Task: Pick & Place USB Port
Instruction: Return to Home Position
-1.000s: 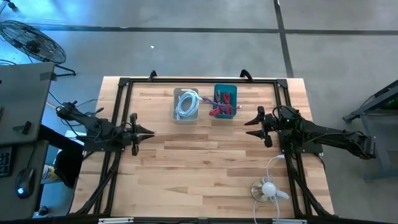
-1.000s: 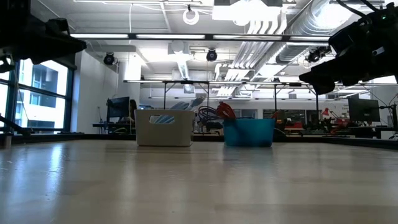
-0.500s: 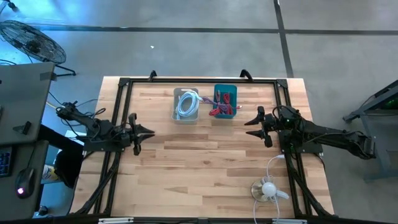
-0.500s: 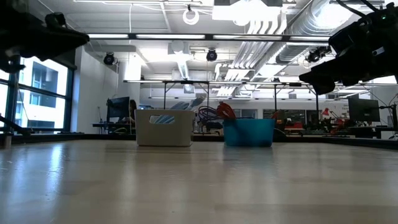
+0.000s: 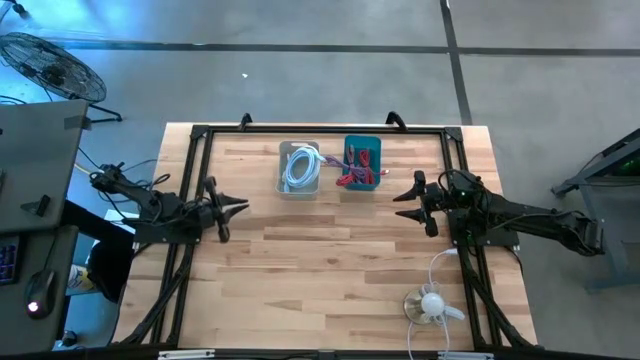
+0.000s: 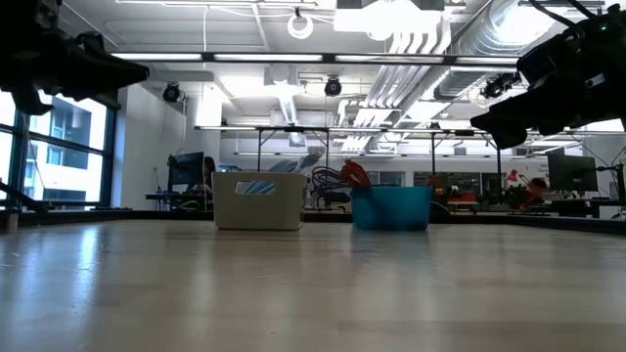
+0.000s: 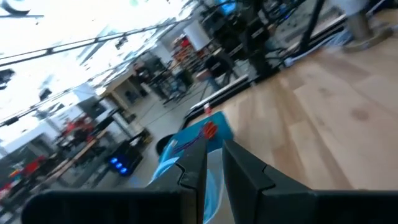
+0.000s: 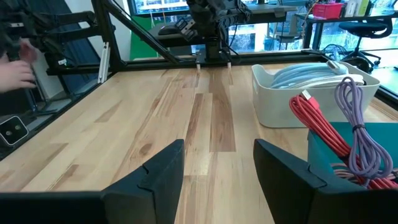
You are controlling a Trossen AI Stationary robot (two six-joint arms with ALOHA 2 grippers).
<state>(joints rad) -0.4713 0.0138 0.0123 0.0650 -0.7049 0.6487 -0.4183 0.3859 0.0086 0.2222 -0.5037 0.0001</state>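
Non-task items, table and surround.
Small white fan (image 5: 430, 304) with white cord sits on the wooden table (image 5: 330, 270), on the near side of the right gripper (image 5: 408, 203), well apart. Floor fan (image 5: 45, 62) and desk (image 5: 30, 170) with mouse (image 5: 38, 300) stand off-table, behind the left gripper (image 5: 238, 209). Person's hand (image 8: 15, 68), blurred, shows far ahead of the right gripper, past the table edge.

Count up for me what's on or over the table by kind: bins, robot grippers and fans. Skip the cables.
Bins: 2 (gray bin, blue bin)
Grippers: 2 (left gripper, right gripper)
Fans: 1 (white fan, at the table's near right corner)
Total: 5
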